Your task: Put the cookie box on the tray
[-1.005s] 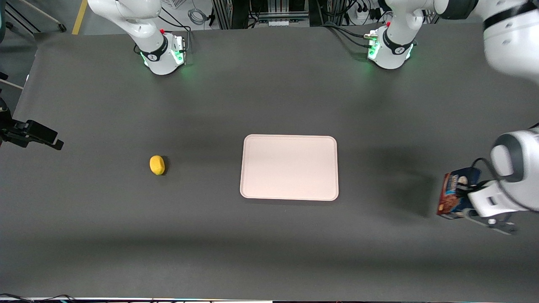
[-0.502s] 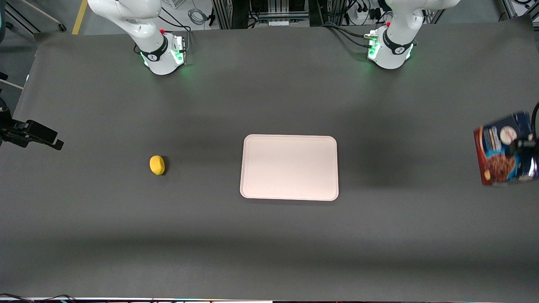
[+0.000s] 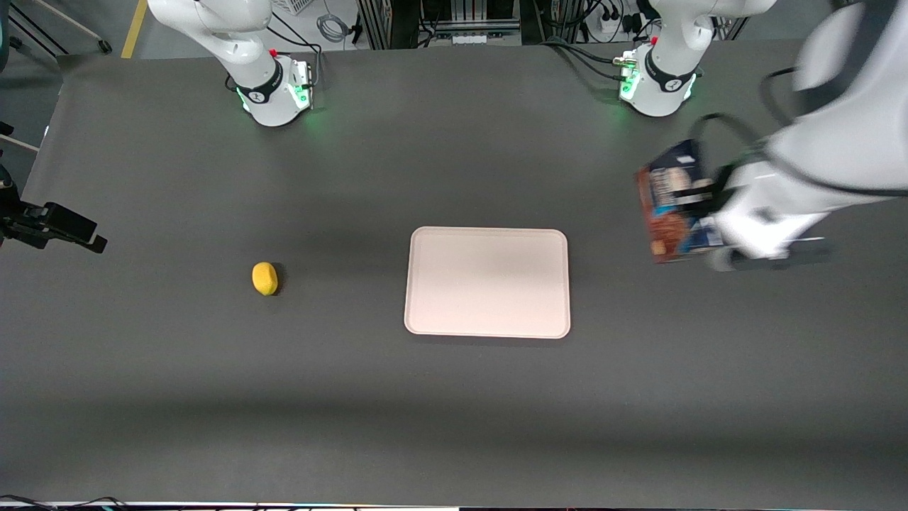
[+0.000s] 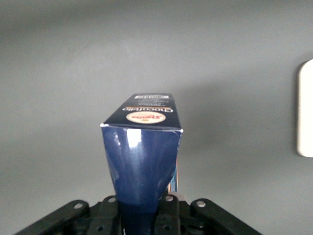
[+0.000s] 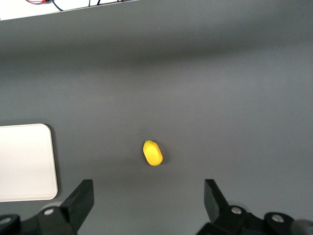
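The cookie box (image 3: 670,206), a dark navy carton with brown cookie pictures, hangs in the air above the table. My left gripper (image 3: 704,213) is shut on it. The box is off the tray (image 3: 487,241), toward the working arm's end of the table and slightly farther from the front camera than the tray's nearest edge. In the left wrist view the navy box (image 4: 142,147) stands up between the fingers of the gripper (image 4: 142,213), its top flap with the round logo facing the camera. A strip of the pale tray's rim (image 4: 305,112) shows there too.
A small yellow lemon-shaped object (image 3: 264,277) lies on the dark mat toward the parked arm's end, well apart from the tray. It also shows in the right wrist view as the lemon (image 5: 152,152), beside the tray's corner (image 5: 29,161).
The gripper has carried the cookie box up off the table and from the working arm's end toward the tray, also farther from the front camera. Tray and lemon have not moved.
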Tool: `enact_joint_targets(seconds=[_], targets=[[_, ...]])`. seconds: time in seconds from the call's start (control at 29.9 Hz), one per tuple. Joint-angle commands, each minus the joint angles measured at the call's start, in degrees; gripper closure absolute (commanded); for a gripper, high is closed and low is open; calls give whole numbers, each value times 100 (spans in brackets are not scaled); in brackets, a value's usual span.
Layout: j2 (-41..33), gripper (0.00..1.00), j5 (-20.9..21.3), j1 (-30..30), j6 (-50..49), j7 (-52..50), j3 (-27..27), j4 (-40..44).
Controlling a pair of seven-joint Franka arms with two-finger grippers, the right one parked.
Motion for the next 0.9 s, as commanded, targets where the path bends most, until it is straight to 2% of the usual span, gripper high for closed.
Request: enact_joint_targets(seconds=[0.0,0.2,0.27,0.44,0.64,0.87], targets=[[-67,100,266,-31,1098,-473,-447,-1160],[38,100,302,-93,2592,-429,-535,-2435],[134,100,302,-102,2901,-429,-579,-2629],[600,100,310,-128,3482,-403,-685,-2735],[724,100,354,-207,4132,-394,-729,-3095],[926,100,697,-207,4528,-394,-738,-3193]])
